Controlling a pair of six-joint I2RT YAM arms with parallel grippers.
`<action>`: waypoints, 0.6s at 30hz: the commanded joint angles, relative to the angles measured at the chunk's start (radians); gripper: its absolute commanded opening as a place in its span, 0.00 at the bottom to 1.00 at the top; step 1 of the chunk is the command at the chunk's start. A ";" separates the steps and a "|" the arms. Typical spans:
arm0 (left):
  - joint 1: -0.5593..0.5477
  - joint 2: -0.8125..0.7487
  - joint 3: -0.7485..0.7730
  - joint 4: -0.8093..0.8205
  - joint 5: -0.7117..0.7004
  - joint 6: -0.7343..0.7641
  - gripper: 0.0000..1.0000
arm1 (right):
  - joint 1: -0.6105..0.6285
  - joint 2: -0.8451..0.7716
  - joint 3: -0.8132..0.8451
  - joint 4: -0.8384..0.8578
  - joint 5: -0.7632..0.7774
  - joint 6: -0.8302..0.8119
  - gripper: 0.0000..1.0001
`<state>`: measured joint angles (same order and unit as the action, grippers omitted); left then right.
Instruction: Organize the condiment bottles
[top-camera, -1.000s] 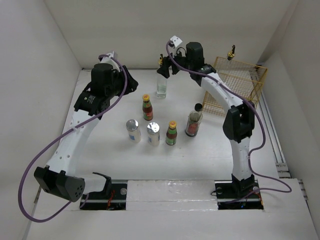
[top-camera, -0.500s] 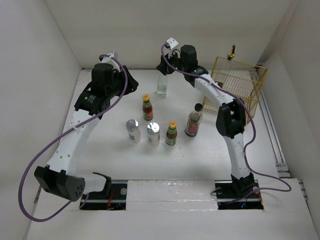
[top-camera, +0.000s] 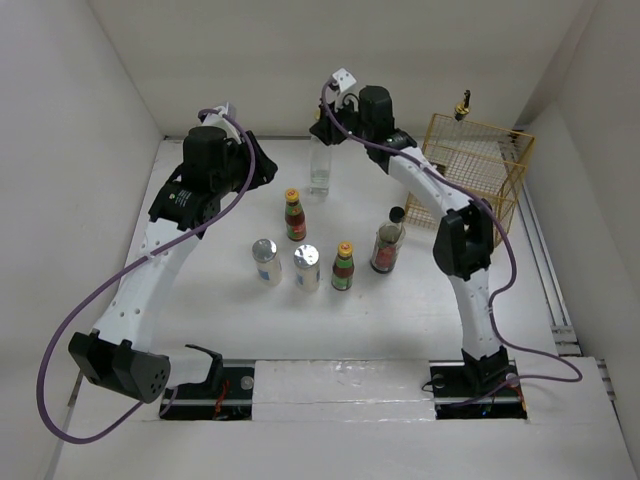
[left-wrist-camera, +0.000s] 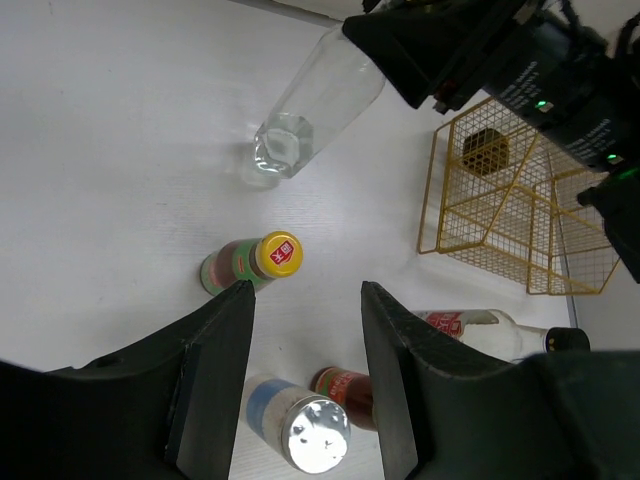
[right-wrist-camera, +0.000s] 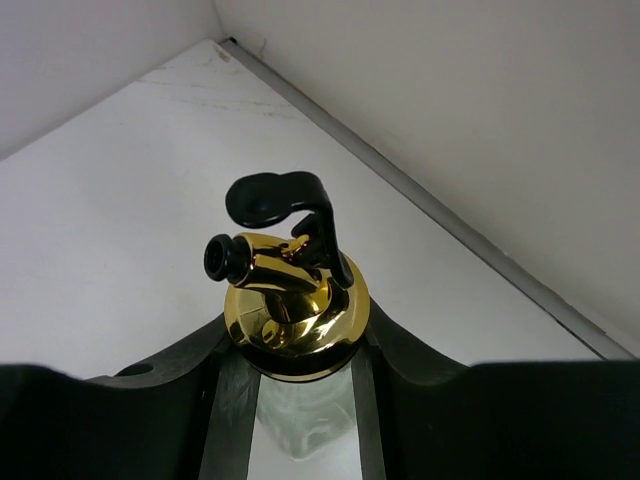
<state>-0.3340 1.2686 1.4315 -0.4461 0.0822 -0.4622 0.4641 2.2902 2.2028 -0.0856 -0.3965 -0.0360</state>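
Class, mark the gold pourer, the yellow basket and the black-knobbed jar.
gold pourer (right-wrist-camera: 295, 310), right wrist view, its domed collar.
basket (top-camera: 480, 127), top view, its top rim.
jar (top-camera: 386, 250), top view, its glass body.

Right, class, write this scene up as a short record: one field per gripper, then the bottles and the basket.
left gripper: open, empty, above the standing bottles
right gripper: shut on clear glass bottle, just below its gold pourer
table centre: two sauce bottles, two shakers, black-knobbed jar, all upright
yellow wire basket: far right; second glass bottle at its far corner
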 joint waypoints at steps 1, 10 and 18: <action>-0.002 -0.015 0.006 0.029 0.010 -0.006 0.43 | -0.022 -0.233 0.130 0.156 0.008 0.044 0.01; -0.022 -0.015 0.038 0.056 0.019 0.005 0.43 | -0.130 -0.558 0.057 0.078 0.053 0.125 0.00; -0.022 -0.006 0.056 0.057 0.019 0.014 0.43 | -0.287 -0.702 0.118 -0.204 0.062 0.125 0.00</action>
<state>-0.3519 1.2686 1.4406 -0.4343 0.0940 -0.4606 0.2138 1.6131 2.3039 -0.2119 -0.3420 0.0662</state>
